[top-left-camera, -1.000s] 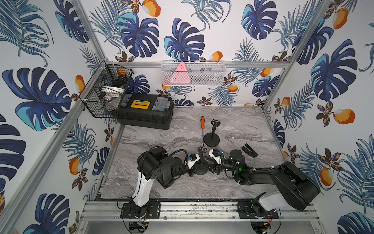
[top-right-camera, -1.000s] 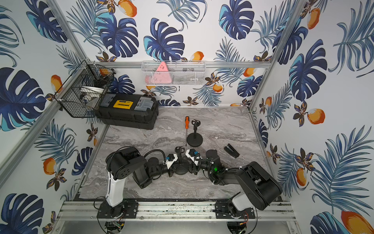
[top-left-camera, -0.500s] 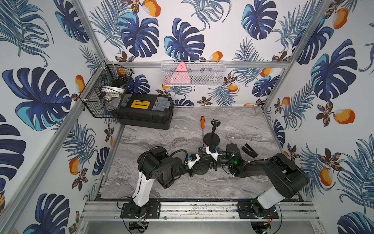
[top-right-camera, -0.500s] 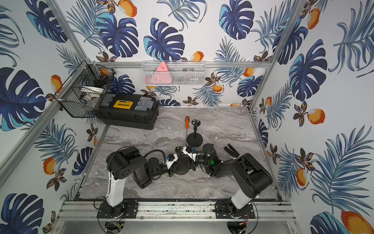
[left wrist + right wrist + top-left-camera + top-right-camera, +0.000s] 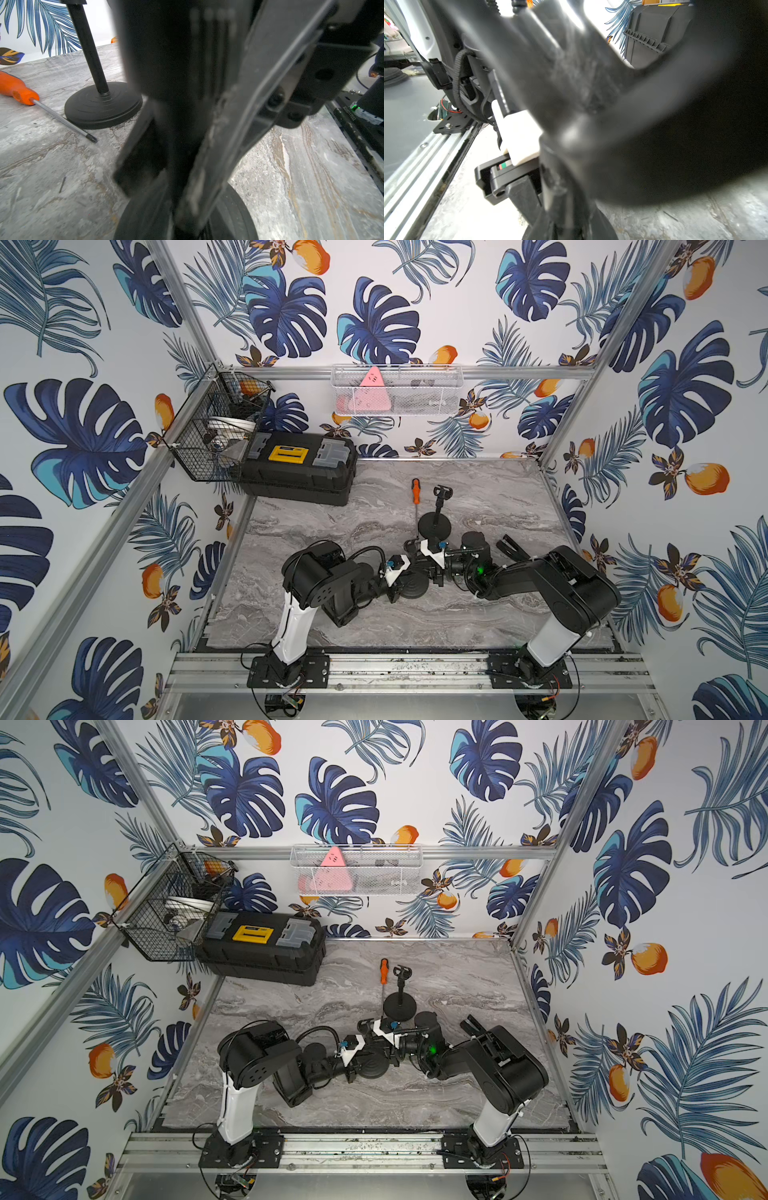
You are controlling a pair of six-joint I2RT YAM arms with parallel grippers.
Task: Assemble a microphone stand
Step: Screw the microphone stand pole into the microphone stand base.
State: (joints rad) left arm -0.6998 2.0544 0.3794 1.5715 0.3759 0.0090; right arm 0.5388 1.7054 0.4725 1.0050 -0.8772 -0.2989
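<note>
A flat round base [image 5: 414, 587], matte black with ringed ridges on top, is sitting on the grey veined marble table [image 5: 332, 531] near the front middle, and the left gripper [image 5: 397, 578] and right gripper [image 5: 431, 569] are meeting right over it from opposite sides. Both are sitting with their jaws closed together; the wrist views are showing only blurred black shapes above the disc, so what either is pinching is impossible to tell. Just behind them a second stand [image 5: 434, 525], a slim black pole rising from a similar disc with a forked clip on top, is standing upright. A screwdriver [image 5: 415, 492] with an orange handle and thin steel shaft is lying beside it, its tip pointing toward the grippers
</note>
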